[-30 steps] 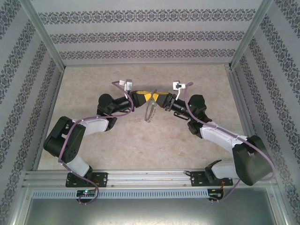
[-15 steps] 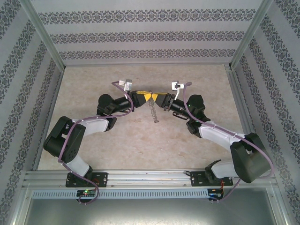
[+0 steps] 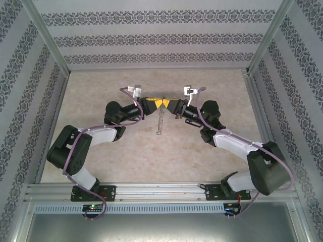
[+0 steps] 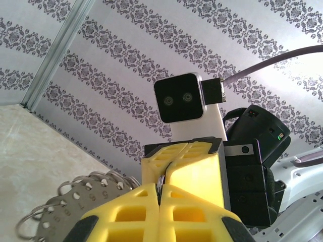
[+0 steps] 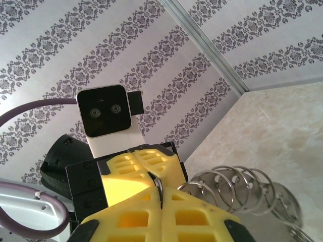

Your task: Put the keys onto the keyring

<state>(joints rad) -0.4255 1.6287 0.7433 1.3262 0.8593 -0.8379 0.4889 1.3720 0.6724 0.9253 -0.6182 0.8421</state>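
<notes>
The keyring is a silver chain of linked metal rings that hangs down from where my two grippers meet above the table. My left gripper is shut on a thin ring of it. My right gripper faces it tip to tip and is shut on the same ring. In the left wrist view my left gripper has the right one's yellow fingers straight ahead. In the right wrist view my right gripper meets the left one's fingers. The keys are out of view.
Several rings with round, numbered metal tags trail off beside the jaws. The marbled tabletop lies below. Patterned walls close in the back and both sides, and an aluminium rail runs along the near edge.
My right gripper has closed its jaws onto the ring held by the left one. The hanging chain swung to the right and has come back to hang straight.
</notes>
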